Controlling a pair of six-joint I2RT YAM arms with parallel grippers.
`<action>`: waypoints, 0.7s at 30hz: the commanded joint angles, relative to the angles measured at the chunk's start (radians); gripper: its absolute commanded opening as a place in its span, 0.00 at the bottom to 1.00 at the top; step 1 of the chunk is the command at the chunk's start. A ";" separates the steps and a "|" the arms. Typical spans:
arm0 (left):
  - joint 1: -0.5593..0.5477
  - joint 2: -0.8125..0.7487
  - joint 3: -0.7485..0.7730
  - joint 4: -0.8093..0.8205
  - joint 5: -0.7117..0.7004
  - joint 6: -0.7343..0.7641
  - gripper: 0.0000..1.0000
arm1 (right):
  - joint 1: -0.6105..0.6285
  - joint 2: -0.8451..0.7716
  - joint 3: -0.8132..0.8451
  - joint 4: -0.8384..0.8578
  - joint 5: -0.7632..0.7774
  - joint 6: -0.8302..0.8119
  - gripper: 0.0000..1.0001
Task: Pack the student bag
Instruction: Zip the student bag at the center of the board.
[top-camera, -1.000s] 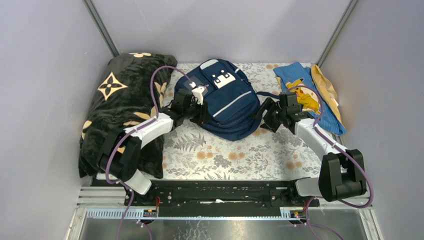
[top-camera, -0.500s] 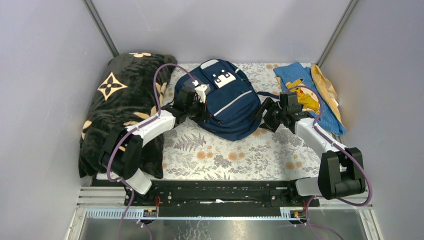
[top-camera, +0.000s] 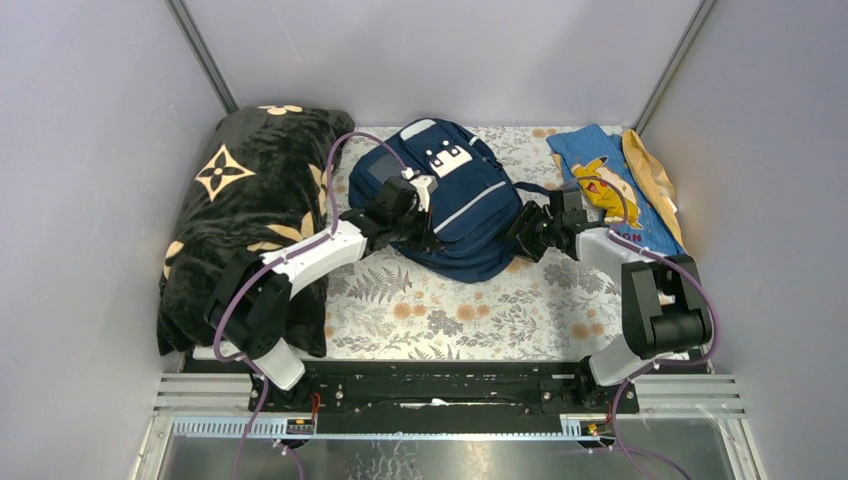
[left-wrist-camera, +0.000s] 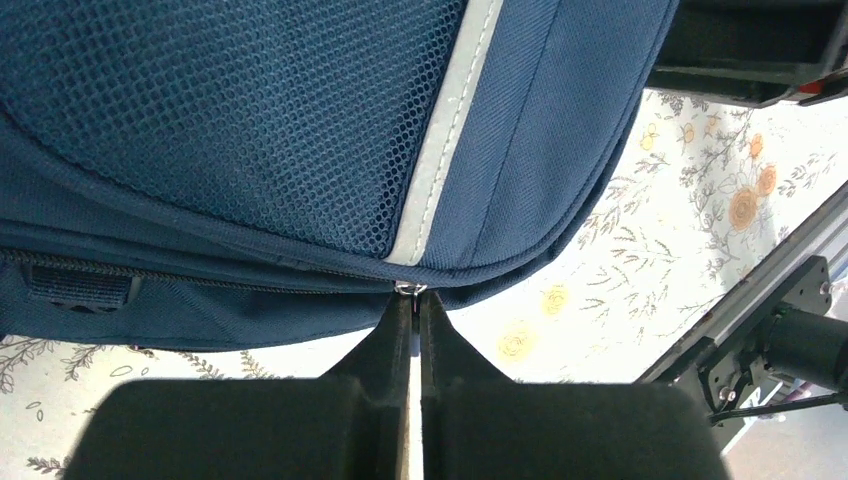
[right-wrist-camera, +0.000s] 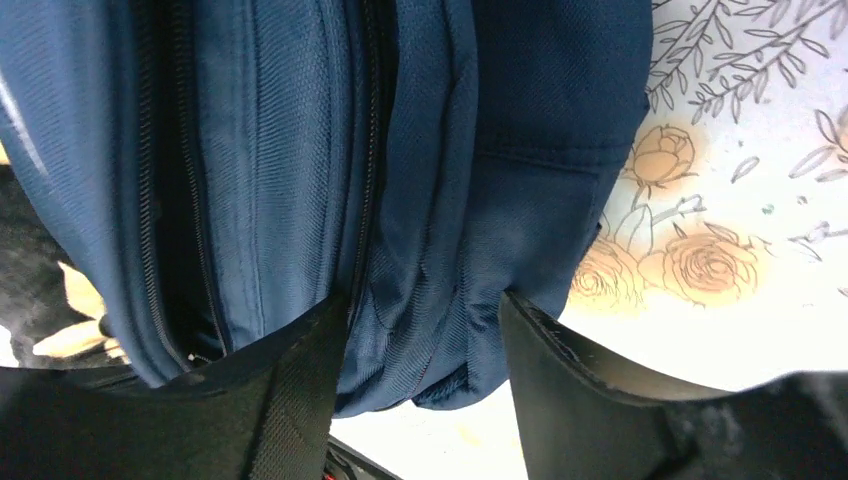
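Note:
The navy student bag (top-camera: 460, 205) lies flat at the back middle of the floral cloth, white patch up. My left gripper (top-camera: 428, 232) is at the bag's near left edge. In the left wrist view my left gripper (left-wrist-camera: 413, 305) is shut on the small metal zipper pull (left-wrist-camera: 410, 290), just below the pale stripe on the bag (left-wrist-camera: 250, 120). My right gripper (top-camera: 522, 235) is at the bag's right edge. In the right wrist view my right gripper (right-wrist-camera: 420, 315) stands wide open around a bunched fold of the bag (right-wrist-camera: 300, 150), beside an open dark zipper seam.
A black blanket with tan flower motifs (top-camera: 235, 220) lies at the left, under my left arm. A light-blue cloth with a yellow cartoon figure (top-camera: 610, 190) and a tan item (top-camera: 655, 180) lie at the back right. The floral table cover (top-camera: 450, 310) lies below the bag.
My left gripper has moved right along the bag's near edge. My right arm has folded in and its gripper has moved down at the bag's edge.

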 joint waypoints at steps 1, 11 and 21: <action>-0.014 0.003 0.025 -0.009 0.027 -0.074 0.00 | 0.016 0.093 0.011 0.114 -0.034 0.007 0.58; -0.062 0.051 0.081 0.060 0.164 -0.188 0.00 | 0.157 0.165 -0.053 0.251 -0.051 0.143 0.00; -0.166 0.216 0.217 0.155 0.208 -0.265 0.16 | 0.200 0.015 -0.099 0.218 0.019 0.195 0.00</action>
